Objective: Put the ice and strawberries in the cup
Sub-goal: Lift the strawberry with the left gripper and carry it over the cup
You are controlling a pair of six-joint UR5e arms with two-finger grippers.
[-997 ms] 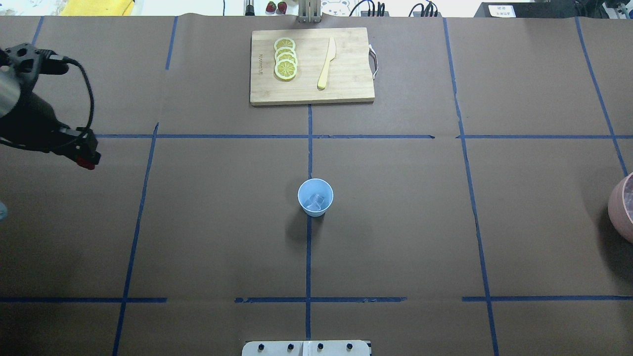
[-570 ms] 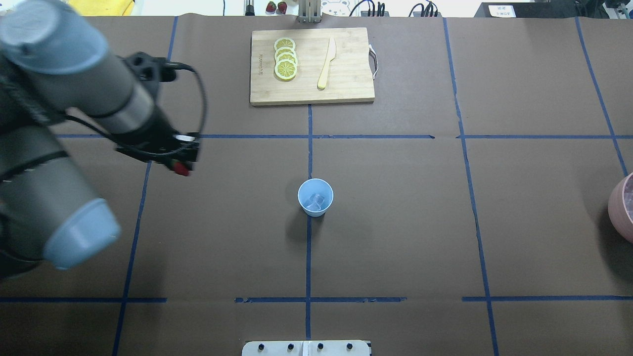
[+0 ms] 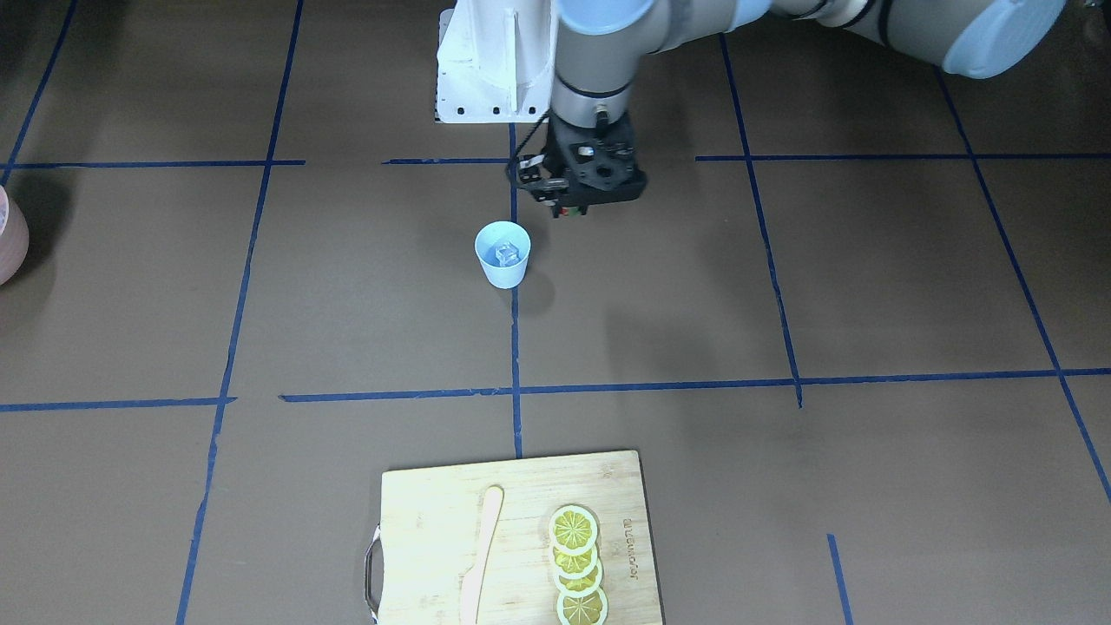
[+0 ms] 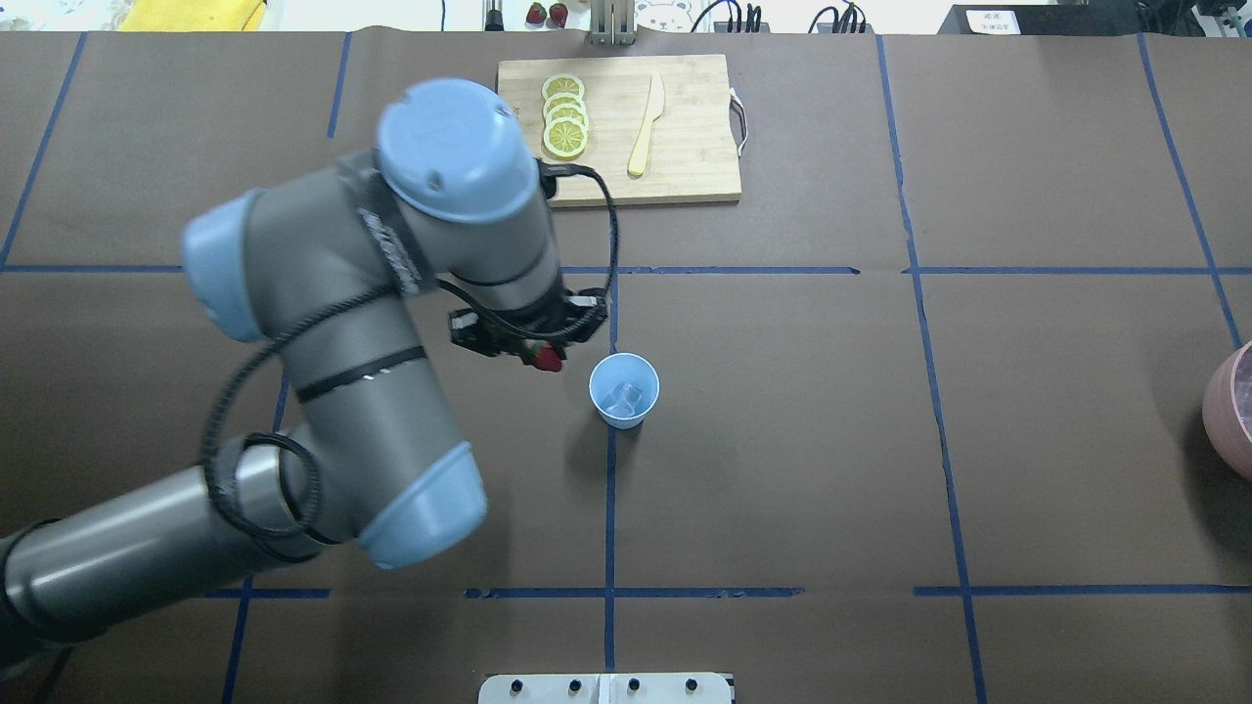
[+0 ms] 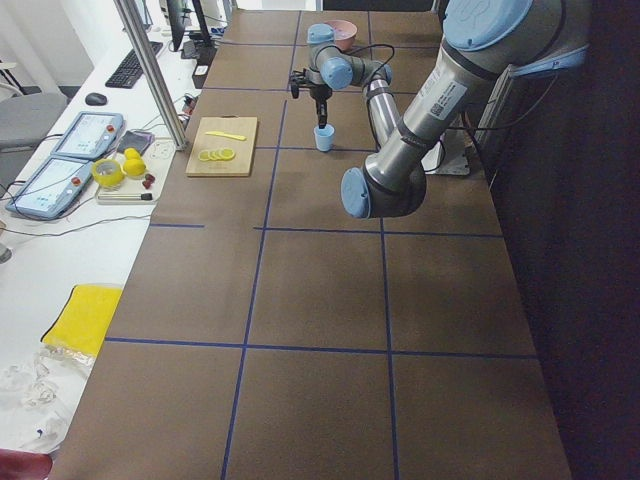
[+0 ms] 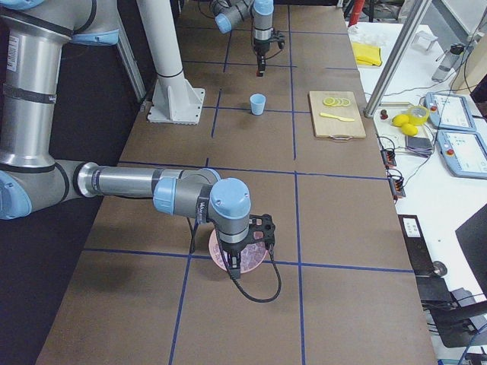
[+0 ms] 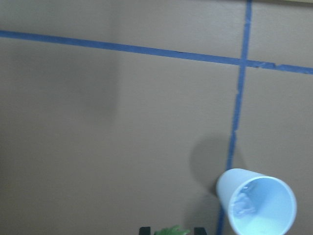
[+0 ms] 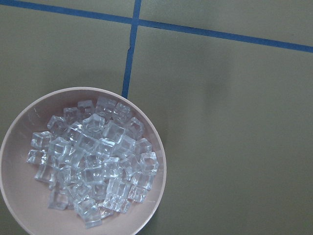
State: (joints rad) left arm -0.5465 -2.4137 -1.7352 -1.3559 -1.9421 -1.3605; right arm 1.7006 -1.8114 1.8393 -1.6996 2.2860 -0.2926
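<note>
The light-blue cup (image 4: pixel 624 390) stands at the table's middle with clear ice (image 4: pixel 623 397) in it. It also shows in the front-facing view (image 3: pixel 502 253) and the left wrist view (image 7: pixel 257 203). My left gripper (image 4: pixel 546 358) is shut on a red strawberry (image 4: pixel 550 361), hanging just left of the cup and above its rim. The berry's green cap (image 7: pixel 171 230) shows at the wrist view's bottom edge. My right gripper (image 6: pixel 242 255) hovers over the pinkish bowl (image 8: pixel 19 122) full of ice cubes (image 8: pixel 93 161). I cannot tell whether it is open or shut.
A wooden cutting board (image 4: pixel 685 147) at the far middle carries several lemon slices (image 4: pixel 565 117) and a wooden knife (image 4: pixel 646 125). The pinkish bowl (image 4: pixel 1228 411) sits at the right edge. Two more strawberries (image 4: pixel 546 14) lie beyond the table's far edge.
My left arm has swept from the table's left edge to the right, carrying the strawberry up to the cup's left side. The cup has not moved.
</note>
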